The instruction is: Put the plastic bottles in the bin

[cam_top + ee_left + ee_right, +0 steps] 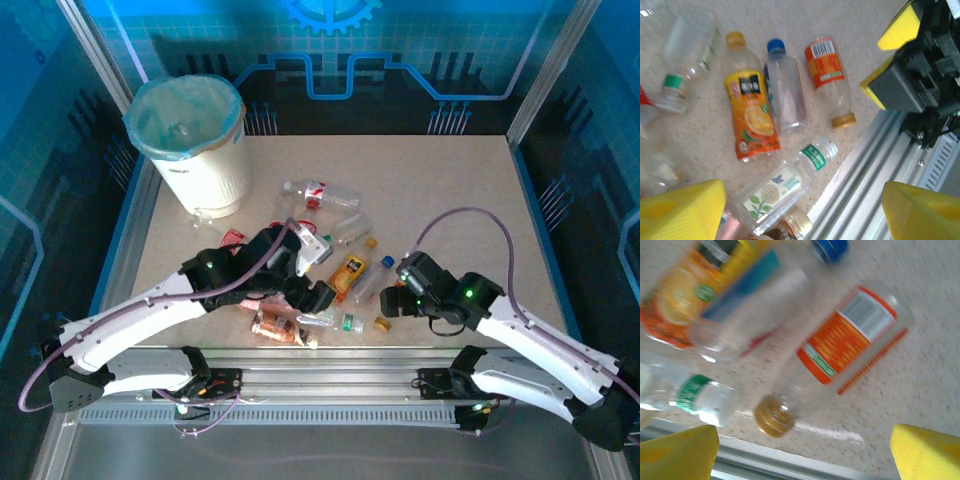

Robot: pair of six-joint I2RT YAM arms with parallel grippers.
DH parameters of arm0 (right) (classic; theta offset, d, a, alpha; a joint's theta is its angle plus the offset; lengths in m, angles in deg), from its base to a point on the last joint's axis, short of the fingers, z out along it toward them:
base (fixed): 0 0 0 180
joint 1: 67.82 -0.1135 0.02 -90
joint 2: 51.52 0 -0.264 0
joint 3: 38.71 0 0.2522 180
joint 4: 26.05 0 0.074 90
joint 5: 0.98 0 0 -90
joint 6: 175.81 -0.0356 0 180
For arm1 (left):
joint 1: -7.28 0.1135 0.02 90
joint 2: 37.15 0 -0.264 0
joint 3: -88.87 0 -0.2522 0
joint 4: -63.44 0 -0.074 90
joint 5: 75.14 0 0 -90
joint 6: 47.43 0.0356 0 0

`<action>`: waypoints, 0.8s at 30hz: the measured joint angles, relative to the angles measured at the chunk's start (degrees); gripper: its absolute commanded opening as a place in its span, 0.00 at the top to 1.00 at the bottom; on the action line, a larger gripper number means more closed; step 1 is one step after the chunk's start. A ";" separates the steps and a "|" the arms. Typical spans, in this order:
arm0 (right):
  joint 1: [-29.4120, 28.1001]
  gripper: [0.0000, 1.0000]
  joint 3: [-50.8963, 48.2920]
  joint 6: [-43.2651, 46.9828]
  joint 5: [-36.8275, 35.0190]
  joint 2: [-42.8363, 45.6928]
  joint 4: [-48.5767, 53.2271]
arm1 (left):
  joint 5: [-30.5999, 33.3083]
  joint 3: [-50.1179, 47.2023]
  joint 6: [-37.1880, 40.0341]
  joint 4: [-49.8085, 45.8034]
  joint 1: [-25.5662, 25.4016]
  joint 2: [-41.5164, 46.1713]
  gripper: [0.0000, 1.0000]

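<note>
The white bin (205, 165) with its pale green liner stands at the table's far left. Several plastic bottles lie mid-table. My left gripper (320, 297) is open above a clear green-labelled bottle (785, 182) at the table's near edge, with its yellow fingertips (682, 210) wide apart. An orange-juice bottle (750, 117), a blue-capped bottle (785, 92) and an orange-labelled, gold-capped bottle (827, 75) lie beyond it. My right gripper (393, 300) is open and hovers over that orange-labelled bottle (845, 347); nothing is between its fingertips (927, 452).
A red-labelled bottle (318, 192) and a clear one (350, 225) lie farther back. A brownish bottle (272, 327) rests by the front edge. The aluminium rail (865, 170) runs along the near edge. The two grippers are close together, and the right gripper (920, 75) looms at the left one's side.
</note>
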 measured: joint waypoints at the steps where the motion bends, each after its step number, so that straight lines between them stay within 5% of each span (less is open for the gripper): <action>1: 0.11 0.12 -1.53 -1.31 0.02 0.92 -0.20 | 0.02 -0.94 -0.79 0.55 -0.55 -0.02 0.16; 13: 1.07 0.14 -0.07 -2.23 -1.53 0.72 -3.23 | 3.69 -3.98 -6.19 4.31 -1.27 -1.38 0.14; 24: 2.95 0.14 23.30 25.79 3.78 -21.73 -6.67 | 10.12 -6.01 -10.86 4.87 0.70 2.01 0.13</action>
